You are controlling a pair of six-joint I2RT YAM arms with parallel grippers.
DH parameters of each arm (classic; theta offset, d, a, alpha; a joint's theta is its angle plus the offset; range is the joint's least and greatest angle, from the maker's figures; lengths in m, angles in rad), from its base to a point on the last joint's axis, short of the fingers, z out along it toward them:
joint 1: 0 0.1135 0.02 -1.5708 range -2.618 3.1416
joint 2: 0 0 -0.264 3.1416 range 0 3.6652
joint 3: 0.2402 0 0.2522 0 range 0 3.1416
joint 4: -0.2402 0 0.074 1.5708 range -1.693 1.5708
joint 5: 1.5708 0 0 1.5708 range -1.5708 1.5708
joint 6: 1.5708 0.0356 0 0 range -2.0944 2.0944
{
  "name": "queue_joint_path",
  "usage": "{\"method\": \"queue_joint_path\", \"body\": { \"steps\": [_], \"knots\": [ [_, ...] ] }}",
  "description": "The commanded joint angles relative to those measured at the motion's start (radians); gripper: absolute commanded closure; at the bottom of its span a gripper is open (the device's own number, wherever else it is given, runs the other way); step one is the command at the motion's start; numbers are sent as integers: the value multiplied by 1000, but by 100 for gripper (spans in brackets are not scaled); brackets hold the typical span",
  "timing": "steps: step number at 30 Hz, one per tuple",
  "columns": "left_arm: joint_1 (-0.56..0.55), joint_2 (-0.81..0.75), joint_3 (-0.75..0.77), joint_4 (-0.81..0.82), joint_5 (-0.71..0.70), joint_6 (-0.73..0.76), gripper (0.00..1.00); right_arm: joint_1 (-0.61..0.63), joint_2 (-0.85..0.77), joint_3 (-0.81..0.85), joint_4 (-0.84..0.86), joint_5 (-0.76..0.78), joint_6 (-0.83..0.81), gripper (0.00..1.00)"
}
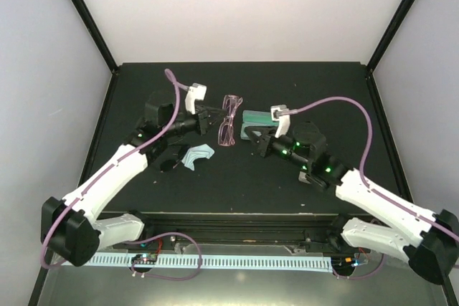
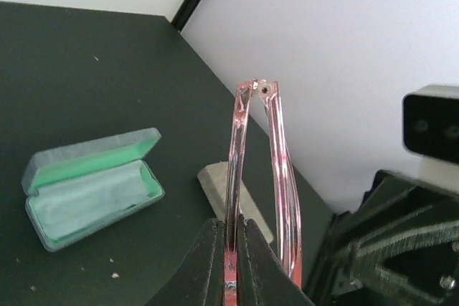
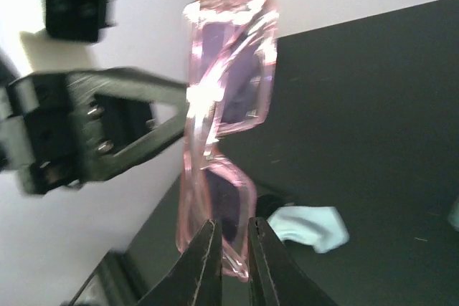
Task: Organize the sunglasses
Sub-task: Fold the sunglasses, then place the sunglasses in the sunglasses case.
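My left gripper [image 2: 229, 224] is pinching an arm of the translucent pink plastic sunglasses [image 1: 229, 130], holding them aloft. Whether my right gripper [image 3: 231, 231] is gripping, I cannot tell. The open green-lined grey case [image 2: 92, 157], at their 3 o'clock, is holding no glasses yet.

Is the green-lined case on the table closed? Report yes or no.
No: the case lies open on the table, its lid tipped back and its mint-green lining showing.
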Motion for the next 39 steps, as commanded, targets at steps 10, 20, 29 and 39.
{"method": "queue_joint_path", "body": {
  "steps": [10,20,29,39],
  "knots": [
    [-342,319,164,53,-679,827,98,-119,-253,-215,-394,439,175,85],
    [-514,656,190,435,-1101,1434,99,-138,-513,-287,-551,506,216,83],
    [-521,806,252,485,-1027,1642,99,-141,-594,-279,-636,527,216,82],
    [-523,922,302,500,-1023,1762,98,-141,-611,-261,-688,545,213,81]
  ]
}}
